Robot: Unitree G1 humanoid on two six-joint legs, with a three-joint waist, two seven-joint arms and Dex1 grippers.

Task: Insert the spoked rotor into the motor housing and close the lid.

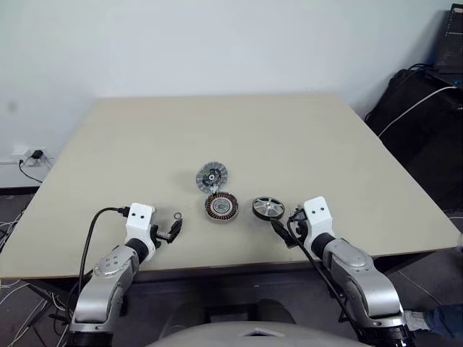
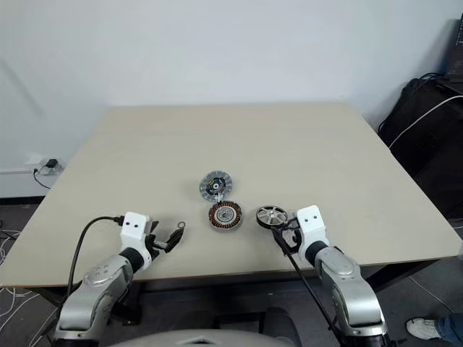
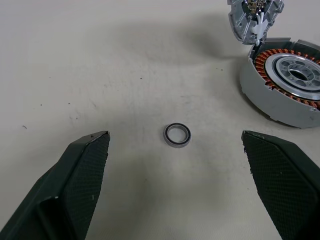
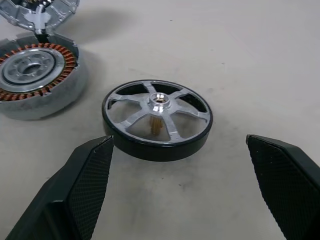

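Rotor point(image 1: 268, 208) lies flat just right of centre in the head view, hub up, directly ahead of the right gripper point(image 1: 283, 227), whose 2 fingers stand wide apart and empty, seemingly lined up to take its rim. The motor housing point(image 1: 221, 207) sits centre, coils upward, ready to receive it. The lid point(image 1: 212, 176) rests just above, touching it. The left gripper point(image 1: 174, 229), lower left, is spread and empty before a small ring point(image 3: 177, 135).

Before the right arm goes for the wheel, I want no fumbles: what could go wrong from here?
The spoked rotor lies flat, its rim on the table, so the open right tool could slide it. The motor housing lies close beside it and could get nudged. The lid touches the housing's far edge and may shift with it. A small loose ring lies ahead of the open left tool.
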